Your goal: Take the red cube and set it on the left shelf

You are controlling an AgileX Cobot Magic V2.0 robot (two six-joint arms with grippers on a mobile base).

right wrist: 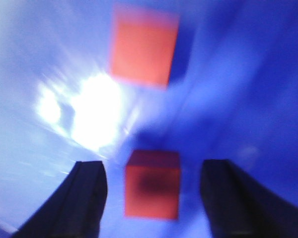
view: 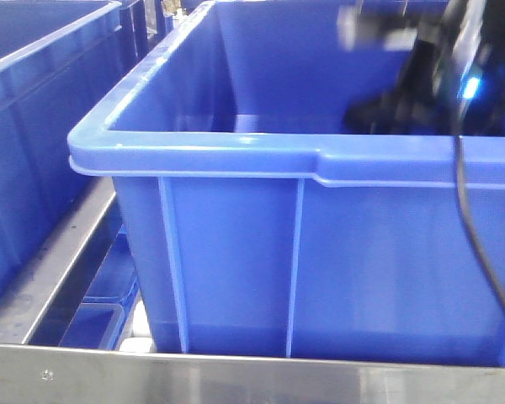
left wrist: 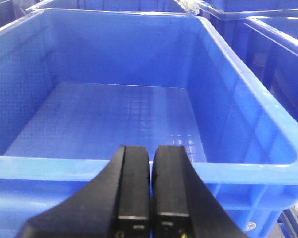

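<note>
The red cube (right wrist: pixel 152 186) lies on the glossy blue floor of a crate, seen blurred in the right wrist view. My right gripper (right wrist: pixel 154 167) is open around it, with a gap between the cube and each finger. A second red square (right wrist: pixel 143 47) shows farther ahead; I cannot tell whether it is a reflection or another block. In the front view my right arm (view: pixel 429 76) reaches down into the big dark-blue crate (view: pixel 202 151), which stands on a steel rail (view: pixel 236 379). My left gripper (left wrist: pixel 151 148) is shut on nothing, just before a crate's near rim (left wrist: pixel 49 166).
More blue crates stand alongside: one at the left (view: pixel 34 101) in the front view, others at the right (left wrist: pixel 278 54) in the left wrist view. A black cable (view: pixel 480 244) hangs over the crate's front wall. Another steel rail (view: pixel 59 261) runs back at the left.
</note>
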